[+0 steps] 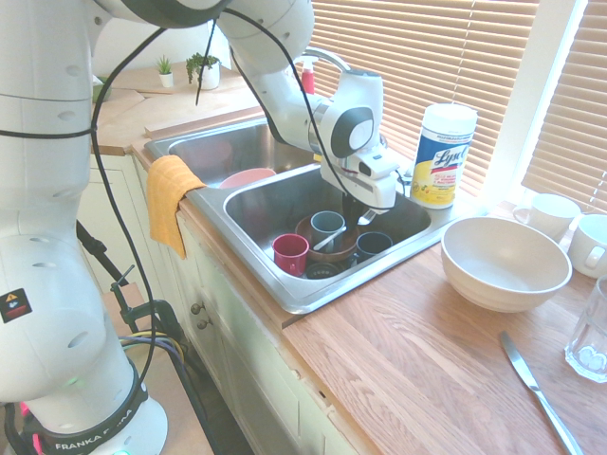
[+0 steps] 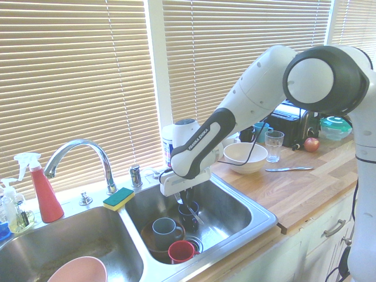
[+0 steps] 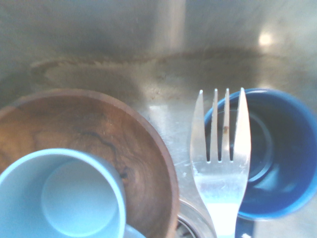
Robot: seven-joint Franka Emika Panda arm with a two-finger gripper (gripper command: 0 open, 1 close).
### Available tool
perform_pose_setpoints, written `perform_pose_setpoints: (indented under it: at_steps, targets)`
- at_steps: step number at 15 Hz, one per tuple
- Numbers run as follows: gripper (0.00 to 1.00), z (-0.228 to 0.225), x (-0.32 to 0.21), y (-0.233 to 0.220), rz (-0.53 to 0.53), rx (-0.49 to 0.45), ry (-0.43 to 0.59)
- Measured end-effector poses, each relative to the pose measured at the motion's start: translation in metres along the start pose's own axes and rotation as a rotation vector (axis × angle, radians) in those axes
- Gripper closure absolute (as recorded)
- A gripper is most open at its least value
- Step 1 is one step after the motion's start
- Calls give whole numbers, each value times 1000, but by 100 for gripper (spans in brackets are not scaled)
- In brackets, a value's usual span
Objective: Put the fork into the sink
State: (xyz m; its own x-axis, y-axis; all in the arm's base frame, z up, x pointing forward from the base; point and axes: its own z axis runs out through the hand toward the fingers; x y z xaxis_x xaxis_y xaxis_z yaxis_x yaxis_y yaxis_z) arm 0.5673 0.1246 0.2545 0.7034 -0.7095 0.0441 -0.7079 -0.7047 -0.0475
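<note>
My gripper (image 1: 357, 216) (image 2: 187, 197) hangs low inside the right basin of the steel sink (image 1: 313, 290) (image 2: 259, 215) and is shut on the fork (image 1: 329, 241) (image 2: 195, 214). The fork slants down from the fingers, above the cups in the basin. Close up in the wrist view, the fork's (image 3: 220, 148) four tines lie over the basin floor, between a wooden bowl (image 3: 99, 129) holding a pale blue mug (image 3: 64, 193) and a dark blue cup (image 3: 277, 148).
A red cup (image 1: 289, 252), the mug in its brown bowl (image 1: 327, 227) and the dark blue cup (image 1: 373, 244) crowd the basin floor. A cream bowl (image 1: 503, 262), a knife (image 1: 536, 389) and a glass (image 1: 590, 334) sit on the wooden counter. An orange cloth (image 1: 169, 194) drapes over the sink's front edge.
</note>
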Motion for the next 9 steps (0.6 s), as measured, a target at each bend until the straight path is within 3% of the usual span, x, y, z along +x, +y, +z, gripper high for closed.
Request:
perform_pose_setpoints:
  at_steps: [6, 7, 9]
  targets:
    - [100, 44, -3, -11, 3, -13, -33]
    - [0, 49, -1, -12, 5, -14, -37]
    - [0, 53, 0, -13, 6, -13, -46]
